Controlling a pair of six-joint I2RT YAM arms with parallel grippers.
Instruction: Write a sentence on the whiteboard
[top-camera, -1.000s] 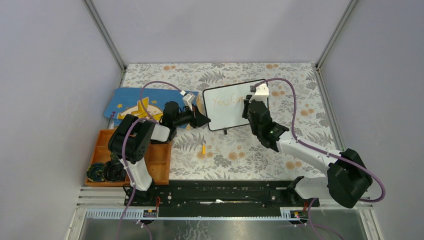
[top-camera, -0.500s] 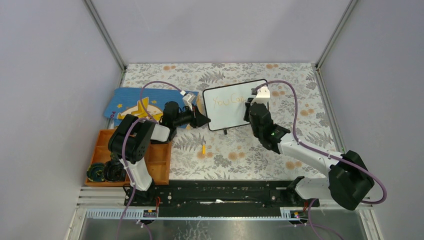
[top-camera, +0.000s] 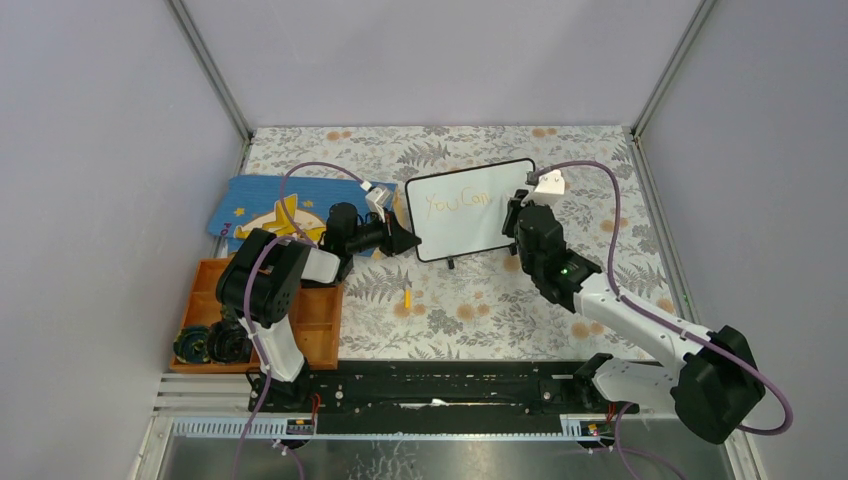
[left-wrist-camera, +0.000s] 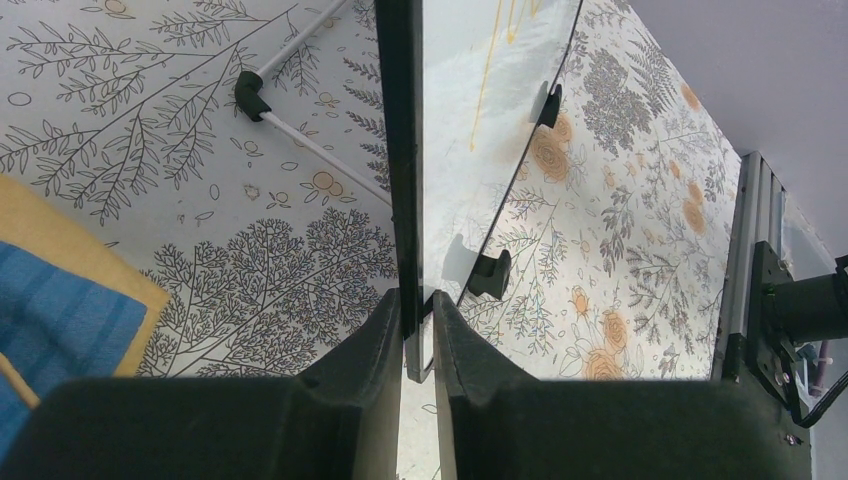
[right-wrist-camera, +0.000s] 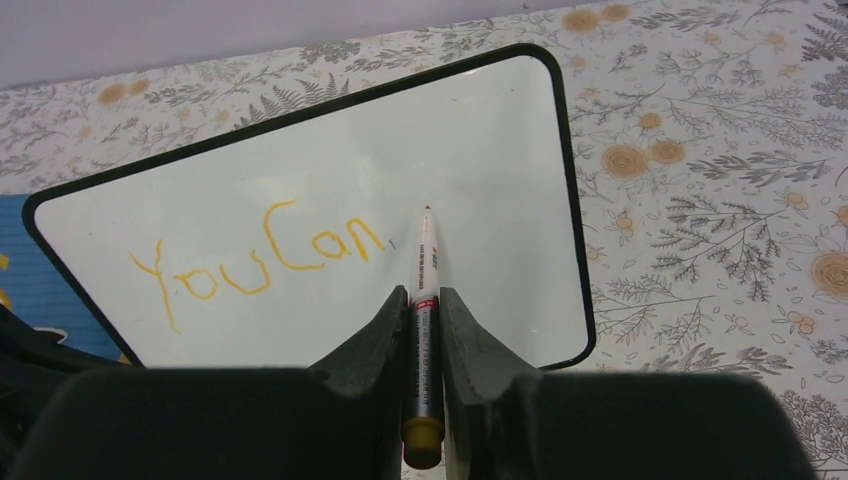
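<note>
- We see the whiteboard (top-camera: 470, 210) toward the far middle of the flowered worktop (top-camera: 480, 300), between the two arms. Its long side runs left to right, and its right end is turned a little farther away.
- Our left claw (left-wrist-camera: 418, 345) is closed on the whiteboard's left edge. In the left wrist view the thin black frame runs straight in between the two fingers (left-wrist-camera: 365, 350), which press it from both sides.
- In that same view a black foot (left-wrist-camera: 490, 275) shows on the board's near edge, with a second one farther along.
- Our right claw (right-wrist-camera: 424, 305) is nearly closed and grips a marker (right-wrist-camera: 426, 250) by its barrel. The orange-brown back end sticks out toward the camera and the dark tip points at the board.
- The tip sits over white surface just right of the last written letter; we cannot tell whether it touches.
- The sentence (right-wrist-camera: 260, 255) is in orange strokes and reads "You Can", one line from near the board's left edge to a little past its middle.
- Left of the board a blue star-patterned book (top-camera: 250, 215) lies flat, partly under the left arm.
- An orange tray (top-camera: 318, 320) sits at the near left, with black round parts (top-camera: 210, 345) at its near left corner; we cannot tell whether they lie inside it.
- A small orange piece (top-camera: 407, 297) lies on the worktop in front of the board, apart from both claws.
</note>
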